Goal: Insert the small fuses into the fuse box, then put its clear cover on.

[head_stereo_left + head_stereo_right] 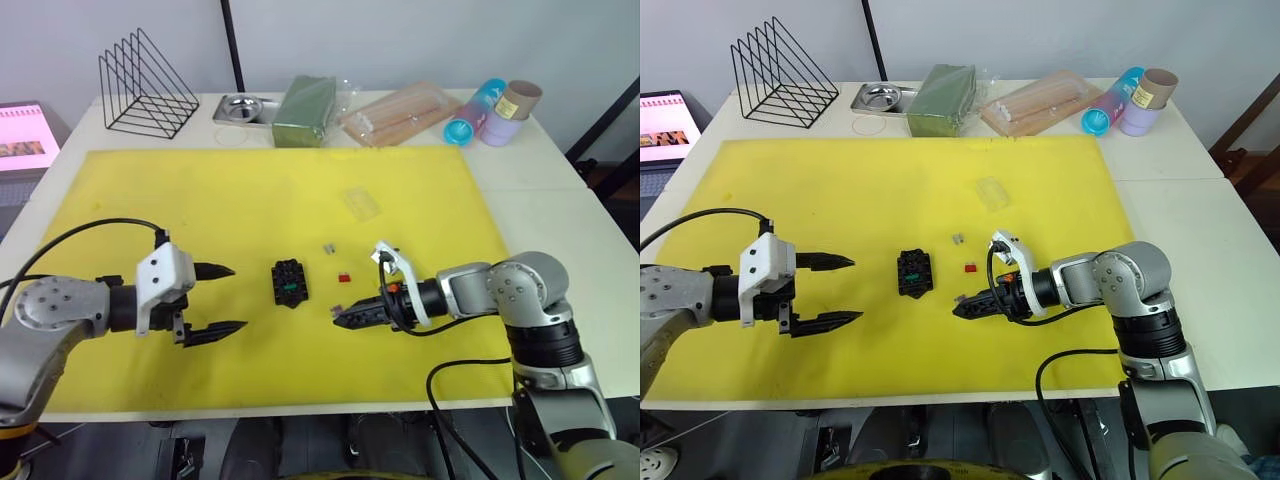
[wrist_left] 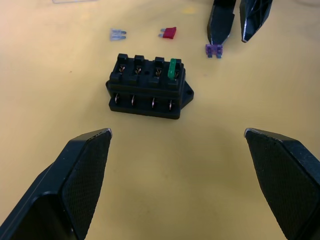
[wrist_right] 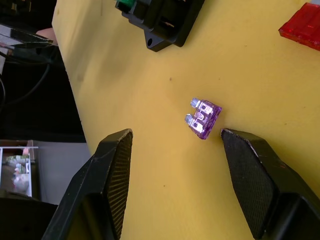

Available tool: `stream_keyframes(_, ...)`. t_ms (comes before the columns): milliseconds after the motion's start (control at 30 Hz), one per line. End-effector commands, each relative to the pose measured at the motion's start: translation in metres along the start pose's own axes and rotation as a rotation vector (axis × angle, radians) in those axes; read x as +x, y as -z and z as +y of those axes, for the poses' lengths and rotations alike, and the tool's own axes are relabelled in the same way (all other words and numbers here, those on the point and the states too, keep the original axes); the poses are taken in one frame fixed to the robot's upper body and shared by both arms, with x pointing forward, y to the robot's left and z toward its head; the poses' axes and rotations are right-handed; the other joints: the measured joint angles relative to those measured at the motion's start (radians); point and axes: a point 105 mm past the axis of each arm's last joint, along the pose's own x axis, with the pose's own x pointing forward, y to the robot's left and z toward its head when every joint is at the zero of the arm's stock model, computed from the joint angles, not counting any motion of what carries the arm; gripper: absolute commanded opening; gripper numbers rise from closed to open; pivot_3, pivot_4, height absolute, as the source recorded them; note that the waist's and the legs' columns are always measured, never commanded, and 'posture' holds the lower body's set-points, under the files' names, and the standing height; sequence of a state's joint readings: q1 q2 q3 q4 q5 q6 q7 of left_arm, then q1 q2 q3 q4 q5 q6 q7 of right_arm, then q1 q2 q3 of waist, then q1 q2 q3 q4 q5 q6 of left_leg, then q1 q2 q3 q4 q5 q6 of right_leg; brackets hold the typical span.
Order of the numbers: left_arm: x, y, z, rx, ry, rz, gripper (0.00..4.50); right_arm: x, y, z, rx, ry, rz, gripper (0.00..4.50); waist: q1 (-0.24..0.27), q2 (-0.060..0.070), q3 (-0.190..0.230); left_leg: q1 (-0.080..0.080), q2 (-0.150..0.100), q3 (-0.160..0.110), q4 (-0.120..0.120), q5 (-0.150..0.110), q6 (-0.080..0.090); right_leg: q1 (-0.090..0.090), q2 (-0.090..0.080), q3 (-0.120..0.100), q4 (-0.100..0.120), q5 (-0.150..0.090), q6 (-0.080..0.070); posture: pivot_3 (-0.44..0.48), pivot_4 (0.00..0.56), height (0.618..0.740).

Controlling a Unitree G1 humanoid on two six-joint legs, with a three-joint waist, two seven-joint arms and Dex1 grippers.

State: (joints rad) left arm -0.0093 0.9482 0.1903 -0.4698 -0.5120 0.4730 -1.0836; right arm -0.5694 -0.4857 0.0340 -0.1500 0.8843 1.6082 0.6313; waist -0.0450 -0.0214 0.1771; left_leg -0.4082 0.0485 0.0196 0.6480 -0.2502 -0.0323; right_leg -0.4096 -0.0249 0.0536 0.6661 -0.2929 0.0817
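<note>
The black fuse box (image 1: 290, 283) sits mid-mat with a green fuse (image 2: 173, 69) standing in an end slot. On the yellow mat to its right lie a red fuse (image 1: 344, 277), a greyish fuse (image 1: 328, 248) and a purple fuse (image 3: 204, 118). My right gripper (image 3: 175, 132) is open and low over the mat. The purple fuse lies flat between its fingers, close to one tip. My left gripper (image 1: 238, 297) is open and empty, just left of the fuse box. The clear cover (image 1: 362, 203) lies farther back on the mat.
Beyond the yellow mat (image 1: 150, 200), a wire rack (image 1: 145, 85), a metal tray (image 1: 243, 108), a green packet (image 1: 306, 110), a clear bag of sticks (image 1: 400, 115) and cups (image 1: 495, 110) line the table's far edge. A screen (image 1: 25, 135) stands at the far left.
</note>
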Motion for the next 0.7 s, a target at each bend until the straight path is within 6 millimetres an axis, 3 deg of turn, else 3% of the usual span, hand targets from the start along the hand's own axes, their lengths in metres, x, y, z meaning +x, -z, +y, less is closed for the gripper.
stream_keyframes(33, 0.0001, -0.0052, 0.0008, 0.026, -0.013, -0.019, 4.5, 0.0033, -0.0023, -0.0003, 0.009, 0.012, -0.007, 2.77, 0.0, 0.0, 0.0, 0.0, 0.0, 0.0, 0.0, 0.0, 0.0, 0.0, 0.0, 0.0, 0.0, 0.0, 0.0, 0.0, 0.15, 0.74)
stream_keyframes(100, 0.0005, -0.0051, 0.0011, 0.027, -0.015, -0.02, 4.5, 0.004, -0.003, -0.0003, 0.012, 0.014, -0.009, 2.38, 0.0, 0.0, 0.0, 0.0, 0.0, 0.0, 0.0, 0.0, 0.0, 0.0, 0.0, 0.0, 0.0, 0.0, 0.0, 0.0, 0.15, 0.74)
stream_keyframes(200, 0.0011, -0.0053, 0.0012, 0.027, -0.018, -0.022, 4.5, 0.0031, -0.0036, -0.0018, 0.01, 0.032, -0.005, 1.4, 0.0, 0.0, 0.0, 0.0, 0.0, 0.0, 0.0, 0.0, 0.0, 0.0, 0.0, 0.0, 0.0, 0.0, 0.0, 0.0, 0.15, 0.74)
stream_keyframes(467, 0.0019, -0.0054, 0.0034, 0.027, -0.027, -0.025, 4.5, -0.0001, -0.0058, -0.0056, 0.029, 0.048, -0.008, 1.4, 0.0, 0.0, 0.0, 0.0, 0.0, 0.0, 0.0, 0.0, 0.0, 0.0, 0.0, 0.0, 0.0, 0.0, 0.0, 0.0, 0.15, 0.74)
stream_keyframes(567, 0.003, -0.006, 0.0034, 0.03, -0.029, -0.028, 4.5, -0.0006, -0.006, -0.0049, 0.022, 0.052, -0.002, 0.93, 0.0, 0.0, 0.0, 0.0, 0.0, 0.0, 0.0, 0.0, 0.0, 0.0, 0.0, 0.0, 0.0, 0.0, 0.0, 0.0, 0.15, 0.74)
stream_keyframes(633, 0.0035, -0.0064, 0.0034, 0.03, -0.029, -0.03, 4.5, -0.0008, -0.0059, -0.0046, 0.017, 0.056, 0.004, 0.3, 0.0, 0.0, 0.0, 0.0, 0.0, 0.0, 0.0, 0.0, 0.0, 0.0, 0.0, 0.0, 0.0, 0.0, 0.0, 0.0, 0.15, 0.74)
stream_keyframes(700, 0.0035, -0.0065, 0.0037, 0.03, -0.03, -0.03, 4.5, -0.0012, -0.0066, -0.0041, 0.012, 0.058, 0.007, 0.3, 0.001, 0.0, 0.0, 0.0, 0.0, 0.0, 0.0, 0.0, 0.0, 0.0, 0.0, 0.0, 0.0, 0.0, 0.0, 0.0, 0.15, 0.74)
